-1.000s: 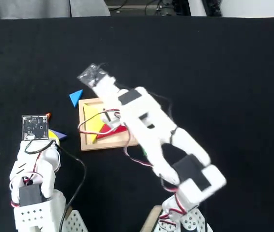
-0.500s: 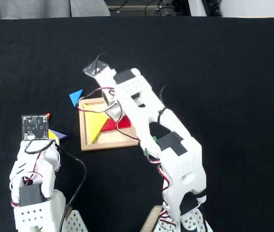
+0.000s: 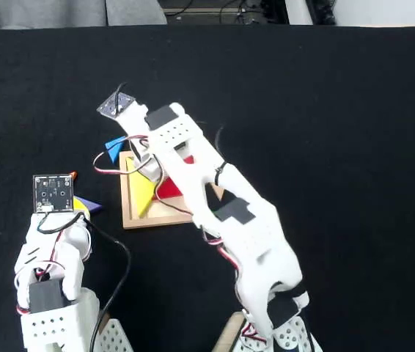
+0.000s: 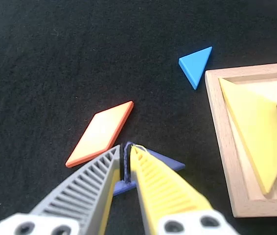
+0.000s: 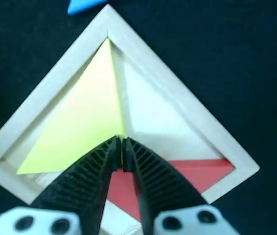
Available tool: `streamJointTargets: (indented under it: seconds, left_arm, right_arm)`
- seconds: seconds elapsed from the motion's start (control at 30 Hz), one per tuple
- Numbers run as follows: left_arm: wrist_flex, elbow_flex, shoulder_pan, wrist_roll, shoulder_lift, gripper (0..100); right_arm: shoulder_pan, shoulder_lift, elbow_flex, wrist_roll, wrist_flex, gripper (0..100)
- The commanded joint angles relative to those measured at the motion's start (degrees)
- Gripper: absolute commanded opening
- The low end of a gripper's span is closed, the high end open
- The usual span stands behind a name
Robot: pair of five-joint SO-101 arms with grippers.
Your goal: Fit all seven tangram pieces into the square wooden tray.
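Right gripper (image 5: 121, 144) hangs over the square wooden tray (image 5: 177, 95), jaws pinched together on nothing, tips at the corner of the large yellow triangle (image 5: 80, 127) lying inside. A red triangle (image 5: 197, 171) lies in the tray beside it. A small light-blue triangle (image 4: 195, 64) lies just outside the tray's corner. Left gripper (image 4: 127, 151), jaws narrowed to a slit, sits above a dark blue triangle (image 4: 164, 160), near an orange parallelogram (image 4: 101, 133).

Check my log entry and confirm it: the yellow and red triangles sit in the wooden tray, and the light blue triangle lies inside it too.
One detail is wrong. The light blue triangle lies on the black table just outside a corner of the wooden tray, as the left wrist view shows. The yellow triangle and red triangle do sit in the tray.
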Motion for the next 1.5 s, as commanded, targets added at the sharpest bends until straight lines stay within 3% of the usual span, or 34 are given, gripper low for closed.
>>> streamJointTargets:
  seconds: [0.0, 0.27, 0.4, 0.5, 0.63, 0.87, 1.0, 1.17, 1.27, 1.47]
  left_arm:
    - [-0.79, 1.01, 0.40, -0.53, -0.53, 5]
    - [-0.79, 1.01, 0.40, -0.53, -0.53, 5]
    - [-0.79, 1.01, 0.40, -0.53, -0.53, 5]
    - [-0.79, 1.01, 0.40, -0.53, -0.53, 5]
    - [-0.79, 1.01, 0.40, -0.53, -0.53, 5]
    - [-0.79, 1.01, 0.40, -0.53, -0.53, 5]
    - [-0.79, 1.01, 0.40, -0.53, -0.53, 5]
    - [-0.79, 1.01, 0.40, -0.53, -0.53, 5]
    - [-0.79, 1.01, 0.40, -0.53, -0.53, 5]
    - [-0.79, 1.01, 0.40, -0.53, -0.44, 5]
  right_arm:
    - [-1.58, 2.51, -8.31, -0.18, 6.77, 1.8]
    - [-7.47, 2.59, -20.09, -0.09, 14.86, 1.8]
    - [-1.76, 2.59, -28.79, 0.18, 20.92, 1.8]
    - [3.34, 2.42, -30.99, 7.56, 24.53, 2.1]
    - [6.59, -1.27, -20.18, 24.62, 24.44, 5.3]
    - [2.90, -19.74, 2.51, 30.51, 23.91, 29.6]
    - [1.85, -30.37, 19.21, 39.74, 17.93, 29.8]
    - [1.85, -36.26, 38.20, 47.91, 2.37, 30.1]
    - [2.20, -36.26, 41.27, 51.08, -2.55, 30.1]
    - [2.11, -36.26, 38.90, 64.35, 1.49, 30.1]
